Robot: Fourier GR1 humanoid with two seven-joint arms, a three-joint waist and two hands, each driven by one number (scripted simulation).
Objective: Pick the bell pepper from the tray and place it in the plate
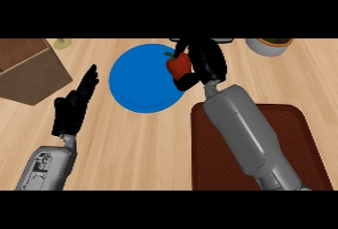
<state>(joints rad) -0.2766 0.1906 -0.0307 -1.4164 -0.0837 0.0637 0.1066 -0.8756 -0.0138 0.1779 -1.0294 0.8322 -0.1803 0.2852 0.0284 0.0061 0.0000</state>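
Right hand (204, 60), black, fingers curled and clamped round the red bell pepper with a green stem (178, 65). The pepper is held over the right edge of the round blue plate (135, 82); can't tell if it touches the plate surface. Grey right forearm runs from the hand down across the dark red-brown rectangular tray (297, 138), which sits just right of the plate, below it in view, on the light wooden worktop (132, 143). Tray holds nothing but the arm passing over it.

Left hand (74, 105), black, fingers straight and close together, pointing up and slightly right, resting well left of the plate, not touching anything. Grey left forearm comes in from the lower left edge.

Brown cardboard-like box (30, 71) left of the plate, beyond the left hand, at the view's left edge. White round bowl or pot with dark contents (269, 46) to the upper right of the plate, partly cut off by the top edge. Small pale greenish object (63, 43) upper left of the plate, too small to identify. Dark flat item just above the right hand, mostly hidden.
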